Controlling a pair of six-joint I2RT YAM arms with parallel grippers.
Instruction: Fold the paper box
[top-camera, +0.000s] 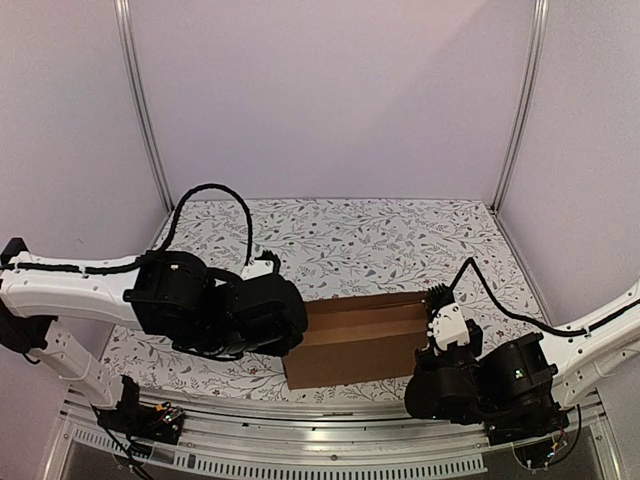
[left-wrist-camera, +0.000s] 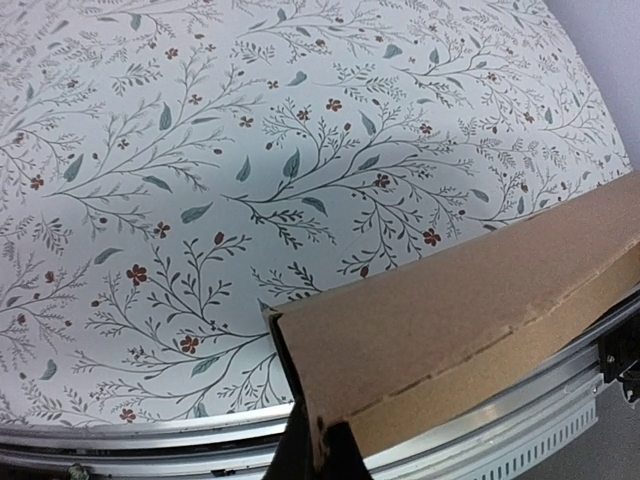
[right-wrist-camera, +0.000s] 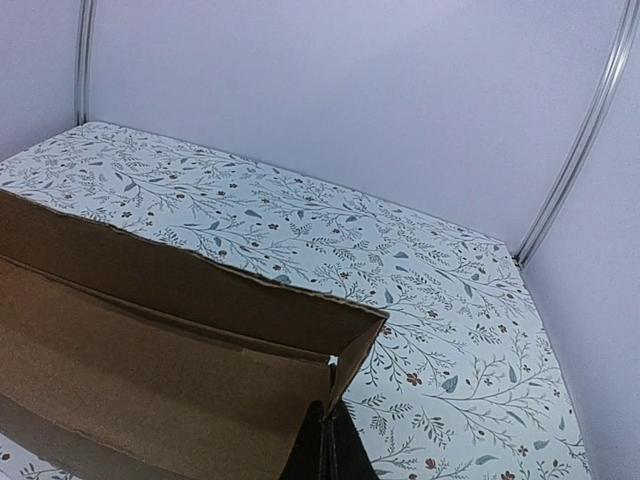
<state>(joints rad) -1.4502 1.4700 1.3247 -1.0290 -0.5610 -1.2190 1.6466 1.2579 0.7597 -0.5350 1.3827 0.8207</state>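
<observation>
The brown paper box (top-camera: 360, 340) is at the near side of the flowery surface (top-camera: 350, 235), right between the two arms. Its long walls stand up and its top is open. The left fingers (left-wrist-camera: 296, 460) are pinched tight on its left end. The right fingers (right-wrist-camera: 350, 455) are pinched tight on its right end wall.

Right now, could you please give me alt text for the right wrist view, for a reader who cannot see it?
The right gripper pinches the end corner of the brown paper box, whose open, partly folded sides fill the lower left. Behind lies a floral-patterned table enclosed by pale lilac walls.
</observation>
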